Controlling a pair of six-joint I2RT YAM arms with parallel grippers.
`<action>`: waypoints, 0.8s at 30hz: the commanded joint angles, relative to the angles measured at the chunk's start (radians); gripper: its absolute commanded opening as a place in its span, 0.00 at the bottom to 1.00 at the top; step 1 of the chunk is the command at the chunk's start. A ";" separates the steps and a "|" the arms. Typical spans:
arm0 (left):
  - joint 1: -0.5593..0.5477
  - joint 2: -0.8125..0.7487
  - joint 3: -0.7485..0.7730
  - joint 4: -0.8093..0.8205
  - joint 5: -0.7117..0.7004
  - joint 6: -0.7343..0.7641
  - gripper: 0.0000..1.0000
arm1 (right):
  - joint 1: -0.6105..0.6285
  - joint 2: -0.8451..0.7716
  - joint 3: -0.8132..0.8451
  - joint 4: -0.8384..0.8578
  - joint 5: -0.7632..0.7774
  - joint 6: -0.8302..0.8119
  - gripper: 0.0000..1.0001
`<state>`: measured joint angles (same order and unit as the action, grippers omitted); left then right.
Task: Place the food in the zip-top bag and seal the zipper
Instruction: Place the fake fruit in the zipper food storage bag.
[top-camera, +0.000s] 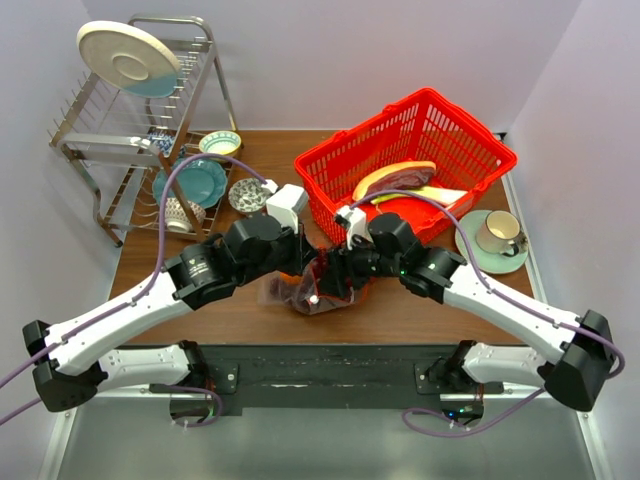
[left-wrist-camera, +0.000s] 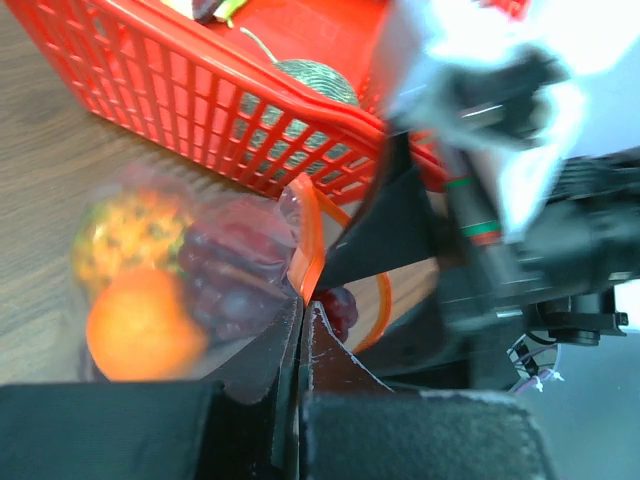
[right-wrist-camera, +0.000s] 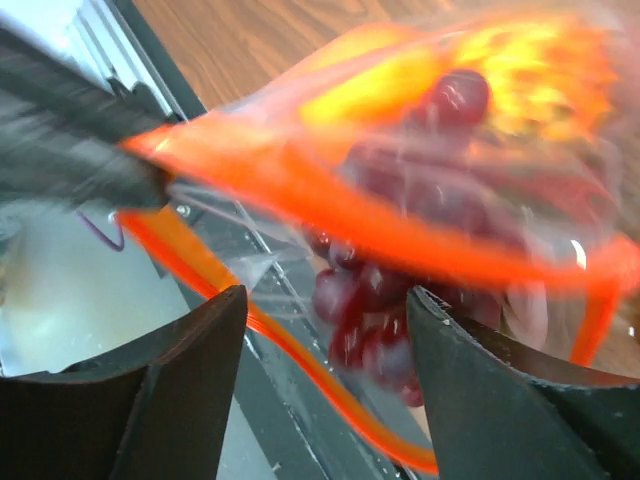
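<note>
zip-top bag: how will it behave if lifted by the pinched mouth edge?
Likely floppy: the zip-top bag crinkles around the grapes. The zipper gapes, so grapes may spill if tipped. It would probably swing from the left fingers' pinch.

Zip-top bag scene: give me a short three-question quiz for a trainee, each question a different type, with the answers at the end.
1. True or false: the grape bunch lies inside the zip-top bag.
2. Of the left gripper and the right gripper, which is shut on the zipper? A) left B) right C) neither
3. Fill in: the mesh basket next to the bag is ____ in colour.
Key: 1 true; 2 A; 3 red.
</note>
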<state>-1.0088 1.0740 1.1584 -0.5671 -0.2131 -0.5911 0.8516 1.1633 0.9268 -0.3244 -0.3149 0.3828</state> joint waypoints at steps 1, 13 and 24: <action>0.003 -0.060 0.015 0.055 -0.046 -0.004 0.00 | -0.006 -0.105 0.050 -0.010 0.073 0.005 0.70; 0.006 -0.077 0.009 0.023 -0.085 0.004 0.00 | -0.006 -0.232 0.078 -0.263 0.185 -0.022 0.50; 0.006 -0.097 0.047 -0.010 -0.106 0.001 0.00 | -0.003 -0.228 -0.081 -0.188 0.163 0.044 0.46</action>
<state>-1.0080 1.0122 1.1530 -0.6353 -0.2943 -0.5907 0.8486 0.9295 0.8761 -0.5564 -0.1669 0.3901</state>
